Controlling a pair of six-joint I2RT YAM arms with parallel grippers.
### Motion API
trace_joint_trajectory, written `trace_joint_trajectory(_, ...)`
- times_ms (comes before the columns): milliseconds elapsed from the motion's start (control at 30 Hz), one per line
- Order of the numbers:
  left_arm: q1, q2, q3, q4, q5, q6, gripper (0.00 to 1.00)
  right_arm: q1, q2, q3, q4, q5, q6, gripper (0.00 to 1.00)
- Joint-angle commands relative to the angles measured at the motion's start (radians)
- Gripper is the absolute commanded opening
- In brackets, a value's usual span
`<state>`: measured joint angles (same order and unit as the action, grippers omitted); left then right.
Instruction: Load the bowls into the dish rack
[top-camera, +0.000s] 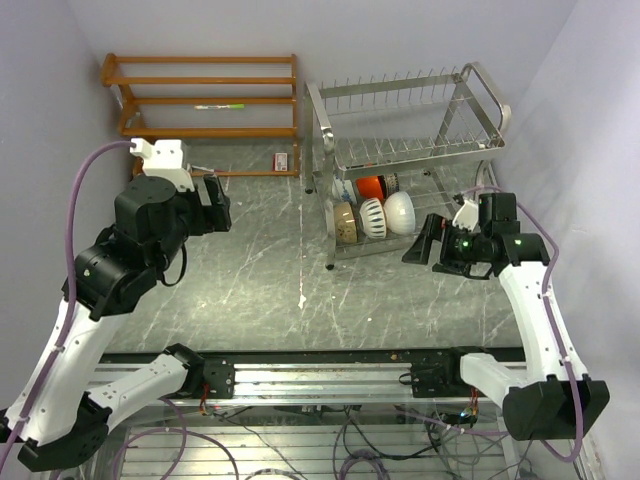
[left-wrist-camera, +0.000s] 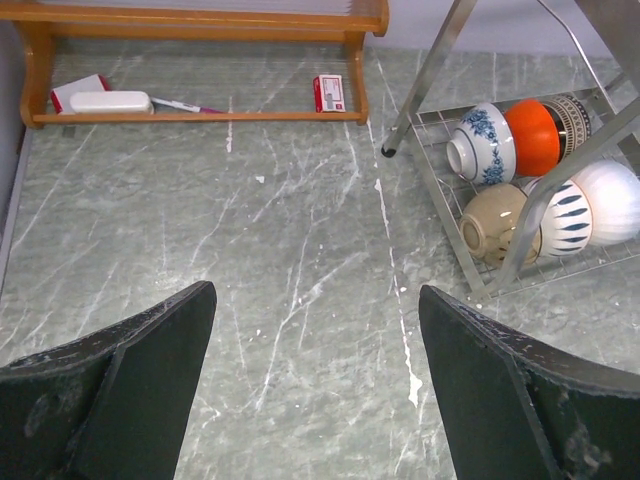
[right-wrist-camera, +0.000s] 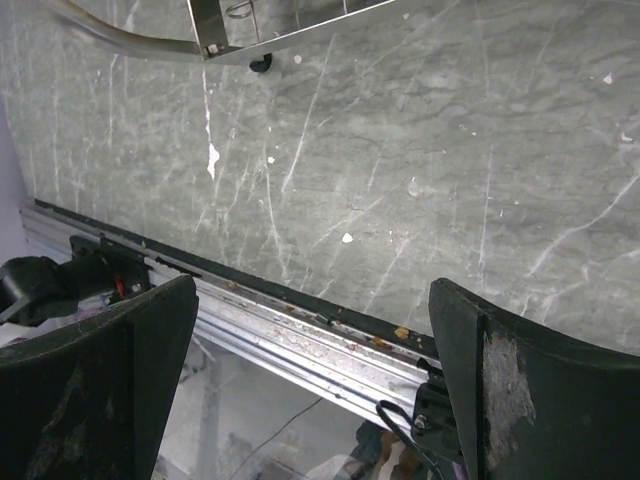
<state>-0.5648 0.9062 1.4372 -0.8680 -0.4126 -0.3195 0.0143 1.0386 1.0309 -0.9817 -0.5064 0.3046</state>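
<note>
Six bowls (left-wrist-camera: 535, 135) lie on their sides in the lower tier of the dish rack (top-camera: 410, 152) | we see the left gripper (left-wrist-camera: 315, 295) spread wide, empty, above the table (left-wrist-camera: 300, 230) | right gripper (right-wrist-camera: 312, 290) wide, empty, near the rack

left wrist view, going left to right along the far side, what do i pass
white case → pen → small red box → dish rack foot → blue-and-white bowl → red-orange bowl → dark patterned bowl

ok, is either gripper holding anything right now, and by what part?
Nothing held. Left gripper and right gripper are both open and empty; the bowls sit in the dish rack.
</note>
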Motion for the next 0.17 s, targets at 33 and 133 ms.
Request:
trace_joint_trajectory(33, -0.006, -0.001, -0.009, 0.044, 0.032, -0.018, 0.93, 0.004, -0.018, 0.042, -0.029, 0.056, 0.002, 1.0)
trace_joint_trajectory(133, -0.005, 0.004, -0.012, 0.049, 0.036, -0.016, 0.93, 0.004, -0.01, 0.048, -0.033, 0.081, 0.004, 1.0)
